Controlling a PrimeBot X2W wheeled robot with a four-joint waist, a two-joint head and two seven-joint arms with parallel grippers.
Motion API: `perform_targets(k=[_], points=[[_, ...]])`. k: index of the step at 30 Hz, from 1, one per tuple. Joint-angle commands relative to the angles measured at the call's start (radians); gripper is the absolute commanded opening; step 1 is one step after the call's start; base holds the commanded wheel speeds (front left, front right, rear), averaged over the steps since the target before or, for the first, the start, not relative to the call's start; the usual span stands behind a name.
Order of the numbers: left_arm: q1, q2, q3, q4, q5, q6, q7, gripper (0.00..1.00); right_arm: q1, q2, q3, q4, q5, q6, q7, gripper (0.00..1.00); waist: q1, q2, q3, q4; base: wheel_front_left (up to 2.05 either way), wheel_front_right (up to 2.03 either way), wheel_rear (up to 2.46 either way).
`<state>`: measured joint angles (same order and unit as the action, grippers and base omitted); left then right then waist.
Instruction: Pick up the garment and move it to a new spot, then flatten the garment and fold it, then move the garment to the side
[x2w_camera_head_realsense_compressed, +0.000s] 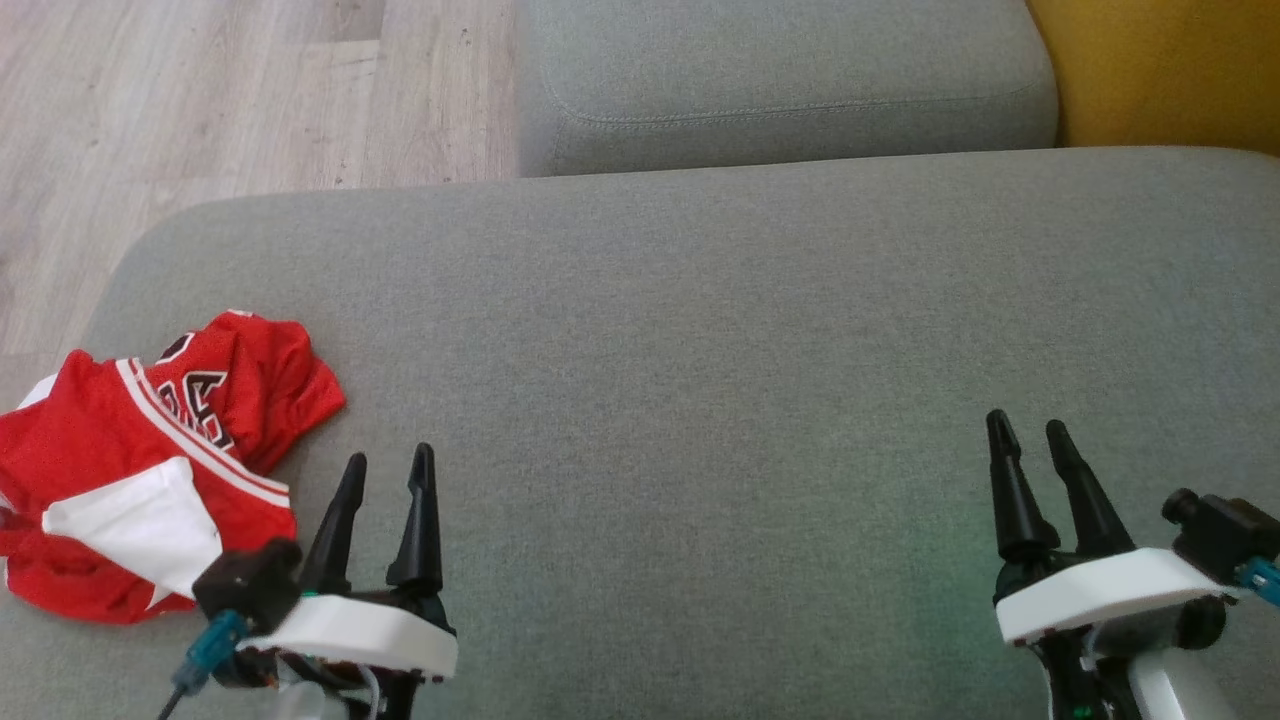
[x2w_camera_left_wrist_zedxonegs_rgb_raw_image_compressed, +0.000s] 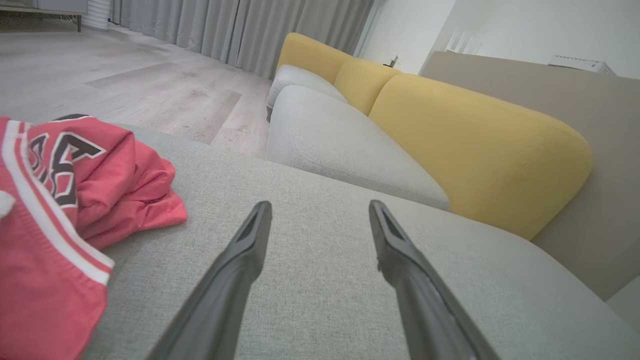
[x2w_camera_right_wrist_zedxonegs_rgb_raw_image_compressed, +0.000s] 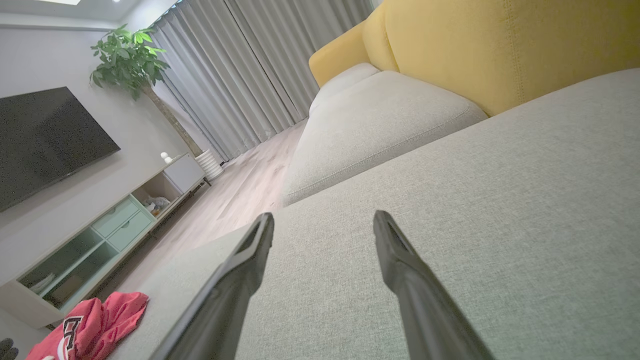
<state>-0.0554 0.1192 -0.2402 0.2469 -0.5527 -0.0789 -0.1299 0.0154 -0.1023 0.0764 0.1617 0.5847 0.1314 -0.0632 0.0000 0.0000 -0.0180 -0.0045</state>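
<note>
- The left gripper (x2w_camera_head_realsense_compressed: 391, 455) hangs low over the near left of the sofa, its two dark fingers spread wide with nothing between them. The right gripper (x2w_camera_head_realsense_compressed: 1026, 420), well apart at the near right, is just as wide and just as empty. From here I cannot tell whether either one touches the fabric.
- The grey seat cushion (x2w_camera_head_realsense_compressed: 700, 330) under them runs out of the head view at the right and at the bottom.
- A second cushion (x2w_camera_head_realsense_compressed: 780, 80) beyond it is cut off at the top.
- Of the yellow backrest (x2w_camera_head_realsense_compressed: 1160, 70), just a corner shows in the head view.
- The pale wood floor (x2w_camera_head_realsense_compressed: 200, 100) lies past the cushion's left end.
- The red garment (x2w_camera_head_realsense_compressed: 150, 450) lies crumpled at that left end, just beside the left gripper on its left and not touching the fingers. Its far left side is cropped, and the gripper's camera block hides its near corner.
- Its black lettering (x2w_camera_head_realsense_compressed: 195, 395) is folded over and cannot be read.
</note>
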Motion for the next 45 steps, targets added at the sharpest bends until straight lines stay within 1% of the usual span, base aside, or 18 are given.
perform_targets(k=[1,15,31,41,45], points=[[-0.052,0.018,0.011,-0.028,0.033,0.004,-0.015,1.00,-0.026,-0.017,0.020,-0.041,-0.035,-0.001,-0.014,1.00,0.0000,0.0000,0.000,0.000,0.00,0.00,0.00],[-0.052,0.026,0.001,0.016,0.182,0.045,-0.056,1.00,-0.006,-0.006,0.035,-0.057,-0.193,-0.001,-0.041,1.00,0.0000,0.0000,0.000,0.001,0.00,0.00,0.00],[-0.044,0.011,0.043,0.051,0.323,0.081,-0.103,1.00,0.016,0.027,0.014,-0.082,-0.345,-0.001,-0.077,1.00,0.0000,0.0000,-0.003,0.005,0.00,0.00,0.00],[-0.035,-0.001,0.066,0.068,0.425,0.082,-0.132,1.00,0.025,0.037,0.013,-0.090,-0.441,-0.001,-0.094,1.00,0.0000,0.0000,-0.008,0.005,0.00,0.00,0.00],[-0.033,-0.008,0.081,0.073,0.416,0.076,-0.132,1.00,0.025,0.040,0.006,-0.086,-0.429,-0.001,-0.094,1.00,0.0000,0.0000,-0.007,0.005,0.00,0.00,0.00]])
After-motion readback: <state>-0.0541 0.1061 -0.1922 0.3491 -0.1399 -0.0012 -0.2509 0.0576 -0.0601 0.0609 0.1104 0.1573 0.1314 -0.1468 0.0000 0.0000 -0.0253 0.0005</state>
